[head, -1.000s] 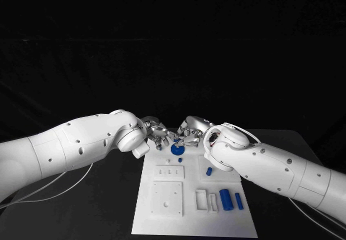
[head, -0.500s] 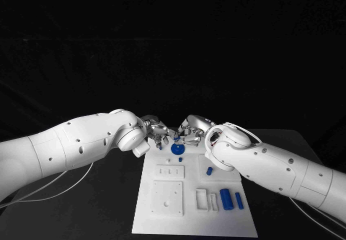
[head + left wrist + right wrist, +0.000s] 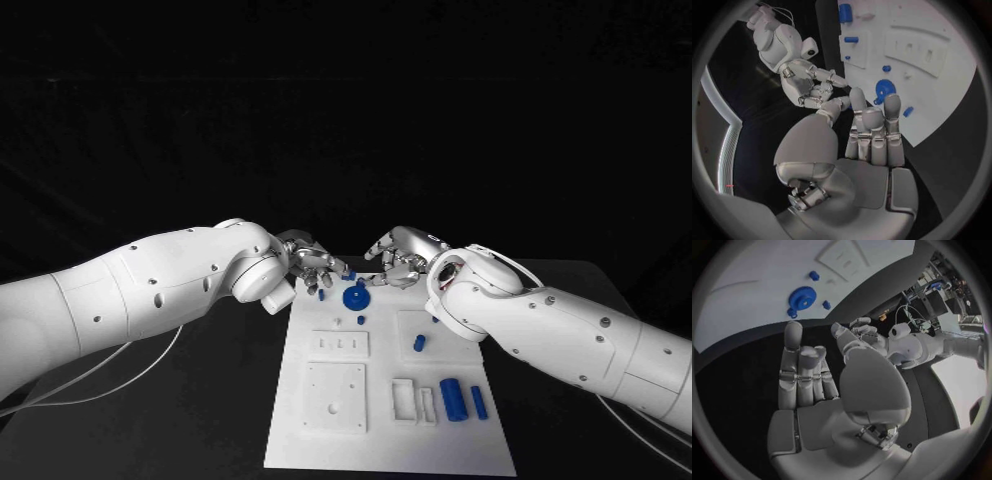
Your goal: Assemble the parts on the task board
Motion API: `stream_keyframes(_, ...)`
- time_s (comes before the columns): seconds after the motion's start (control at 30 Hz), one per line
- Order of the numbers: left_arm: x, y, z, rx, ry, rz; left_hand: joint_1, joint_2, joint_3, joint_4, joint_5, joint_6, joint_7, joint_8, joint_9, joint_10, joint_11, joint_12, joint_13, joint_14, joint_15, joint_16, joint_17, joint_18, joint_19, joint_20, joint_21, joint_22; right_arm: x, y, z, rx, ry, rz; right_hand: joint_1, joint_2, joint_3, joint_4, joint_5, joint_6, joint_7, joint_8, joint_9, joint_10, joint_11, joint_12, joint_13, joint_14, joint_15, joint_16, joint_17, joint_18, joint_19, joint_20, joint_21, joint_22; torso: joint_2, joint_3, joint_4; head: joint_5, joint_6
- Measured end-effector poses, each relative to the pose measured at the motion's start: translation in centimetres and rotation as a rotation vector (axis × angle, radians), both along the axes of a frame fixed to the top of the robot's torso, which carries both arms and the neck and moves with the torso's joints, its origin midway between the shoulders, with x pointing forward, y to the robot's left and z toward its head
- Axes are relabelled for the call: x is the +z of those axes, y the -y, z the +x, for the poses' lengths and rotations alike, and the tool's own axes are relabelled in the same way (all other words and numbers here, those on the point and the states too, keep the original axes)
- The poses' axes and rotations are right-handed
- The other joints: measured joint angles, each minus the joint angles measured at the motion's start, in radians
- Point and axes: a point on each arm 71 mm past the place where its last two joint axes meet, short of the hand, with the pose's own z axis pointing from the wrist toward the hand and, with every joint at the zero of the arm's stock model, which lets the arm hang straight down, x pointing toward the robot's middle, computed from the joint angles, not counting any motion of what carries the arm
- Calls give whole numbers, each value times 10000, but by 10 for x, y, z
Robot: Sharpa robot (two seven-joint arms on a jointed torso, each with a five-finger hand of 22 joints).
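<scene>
Now, from left to right, you see your left hand (image 3: pixel 307 262) poised over the far left corner of the task board (image 3: pixel 378 452), its fingers (image 3: pixel 873 132) stretched out side by side and a small blue part held between thumb and index finger, as the left wrist view makes plain. Just beside its fingertips another small blue part (image 3: pixel 320 294) lies on the white plate. A blue disc with a hub (image 3: pixel 355 295) rests on the board just nearer you, with a small blue peg (image 3: pixel 359 320) close below it. Across the gap, your right hand (image 3: pixel 400 255) hangs above the middle of the board's far edge, its fingertips just beside the disc; the right wrist view shows its fingers (image 3: pixel 804 375) extended and loosely together, thumb apart, with nothing in its grasp. Further down the plate, a raised panel with three slots (image 3: pixel 336 345) and a square panel with a hole (image 3: pixel 333 397) occupy the left half. On the right half you find a short blue piece (image 3: pixel 418 342), two white rectangular frames (image 3: pixel 411 400), a thick blue cylinder (image 3: pixel 451 399) and a slimmer blue bar (image 3: pixel 477 401) side by side. The board lies on the black bench (image 3: pixel 216 420).
</scene>
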Motion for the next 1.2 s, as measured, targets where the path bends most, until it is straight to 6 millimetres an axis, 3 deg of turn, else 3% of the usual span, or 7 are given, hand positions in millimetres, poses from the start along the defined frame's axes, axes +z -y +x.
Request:
stream_keyframes(0.3,-1,-8,1,120,28,155,1,-1,-31,-50,-3,0,0,4,0,-22,-19,141,39,53,-21,91,197,0,0,1,39,46,-1,40,0,-171,-84,-136,77,53,-102,29,220,-5,3,0,1,-86,-13,207,-348,-66,4,1,-127,2,36,37,-84,78,-7,6,-21,60,-39)
stream_keyframes(0.6,-4,-11,-2,105,-53,284,2,-1,-55,-82,-199,0,0,15,0,15,-55,307,107,111,-40,231,532,-22,256,-71,-438,364,6,61,1,-398,-167,357,-5,135,25,-13,708,161,-44,0,1,-85,-13,247,-481,-69,1,1,-181,-2,36,36,-135,109,-12,18,-18,70,-84)
stream_keyframes(0.77,-10,-12,-10,-43,-203,388,1,-1,-14,-125,-245,0,0,18,-1,15,-56,559,212,164,-64,426,813,-22,363,-65,-664,684,12,68,4,-621,-155,874,-112,131,133,-39,820,160,-44,0,1,-85,-12,246,-587,-101,-31,1,-280,-3,36,36,-228,109,-12,26,-13,49,-170)
stream_keyframes(1.2,-31,-12,-43,-211,-406,484,107,-106,62,-254,-895,0,0,21,-3,34,-111,1236,544,362,-119,990,1677,-6,608,-31,-1143,1471,25,88,24,-1469,2,2150,-203,120,201,-24,1237,194,-69,0,2,-121,-49,242,-734,-135,-68,-287,-589,-12,36,36,-372,2,-1,35,7,-4,-424)
